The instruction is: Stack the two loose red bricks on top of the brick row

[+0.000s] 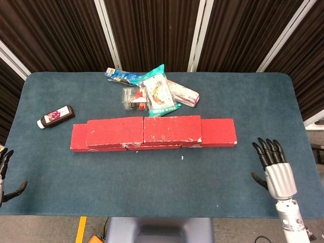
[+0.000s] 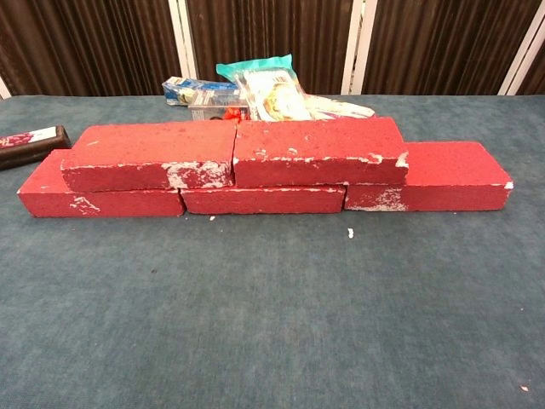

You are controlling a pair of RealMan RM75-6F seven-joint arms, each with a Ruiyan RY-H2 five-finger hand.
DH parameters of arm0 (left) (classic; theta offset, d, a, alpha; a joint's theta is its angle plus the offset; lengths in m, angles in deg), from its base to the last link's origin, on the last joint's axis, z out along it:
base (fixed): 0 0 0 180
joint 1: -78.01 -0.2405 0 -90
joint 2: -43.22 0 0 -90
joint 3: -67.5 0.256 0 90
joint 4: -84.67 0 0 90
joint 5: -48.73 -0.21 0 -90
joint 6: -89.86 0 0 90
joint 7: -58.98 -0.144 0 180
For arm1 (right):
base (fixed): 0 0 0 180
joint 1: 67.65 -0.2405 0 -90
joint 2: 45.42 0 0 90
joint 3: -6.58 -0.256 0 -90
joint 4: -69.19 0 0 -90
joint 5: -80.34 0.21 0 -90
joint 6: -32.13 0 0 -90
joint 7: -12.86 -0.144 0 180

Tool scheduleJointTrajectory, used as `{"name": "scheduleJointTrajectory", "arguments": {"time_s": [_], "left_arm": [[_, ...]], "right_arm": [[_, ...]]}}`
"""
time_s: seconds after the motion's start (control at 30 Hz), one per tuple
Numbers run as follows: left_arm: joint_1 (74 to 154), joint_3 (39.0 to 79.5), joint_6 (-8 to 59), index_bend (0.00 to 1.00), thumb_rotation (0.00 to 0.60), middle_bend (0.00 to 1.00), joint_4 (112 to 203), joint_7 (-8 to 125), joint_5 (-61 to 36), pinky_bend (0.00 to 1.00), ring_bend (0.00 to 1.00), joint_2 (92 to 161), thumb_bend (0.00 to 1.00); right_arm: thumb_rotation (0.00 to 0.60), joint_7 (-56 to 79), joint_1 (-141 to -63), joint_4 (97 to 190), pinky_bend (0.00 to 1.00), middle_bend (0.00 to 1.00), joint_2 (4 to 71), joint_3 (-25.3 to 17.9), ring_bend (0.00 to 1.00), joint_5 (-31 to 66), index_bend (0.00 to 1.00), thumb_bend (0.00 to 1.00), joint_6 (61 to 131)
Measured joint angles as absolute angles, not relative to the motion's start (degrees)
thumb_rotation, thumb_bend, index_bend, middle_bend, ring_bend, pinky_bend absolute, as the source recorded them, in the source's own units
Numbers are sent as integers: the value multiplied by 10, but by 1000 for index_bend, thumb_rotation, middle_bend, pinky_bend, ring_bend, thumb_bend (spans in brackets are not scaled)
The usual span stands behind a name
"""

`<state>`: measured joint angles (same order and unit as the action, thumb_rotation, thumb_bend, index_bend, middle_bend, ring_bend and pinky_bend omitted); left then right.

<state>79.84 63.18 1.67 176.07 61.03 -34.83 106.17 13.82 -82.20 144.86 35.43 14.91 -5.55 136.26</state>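
Two red bricks lie side by side on top of the brick row (image 1: pixel 217 132) (image 2: pixel 443 175): the left upper brick (image 1: pixel 114 130) (image 2: pixel 152 153) and the right upper brick (image 1: pixel 172 128) (image 2: pixel 317 150). My right hand (image 1: pixel 273 166) hovers at the table's near right, well clear of the bricks, fingers spread and holding nothing. My left hand (image 1: pixel 6 174) shows only at the left edge of the head view, fingers apart and empty. Neither hand appears in the chest view.
A dark bottle (image 1: pixel 55 116) (image 2: pixel 32 141) lies left of the bricks. Behind the row sits a pile of snack packets (image 1: pixel 161 93) (image 2: pixel 264 85), a blue box (image 1: pixel 121 76) and a small clear case (image 1: pixel 132 98). Blue cloth covers the table (image 1: pixel 152 177).
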Motion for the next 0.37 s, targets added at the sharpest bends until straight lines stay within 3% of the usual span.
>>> {"name": "scheduleJointTrajectory", "arguments": {"time_s": [0.37], "left_arm": [[802, 639, 1, 0, 600, 0, 1753, 541, -377, 0, 0, 1086, 240]], "right_arm": [[600, 122, -791, 1451, 0, 145, 344, 101, 29, -46, 215, 56, 1329]]}}
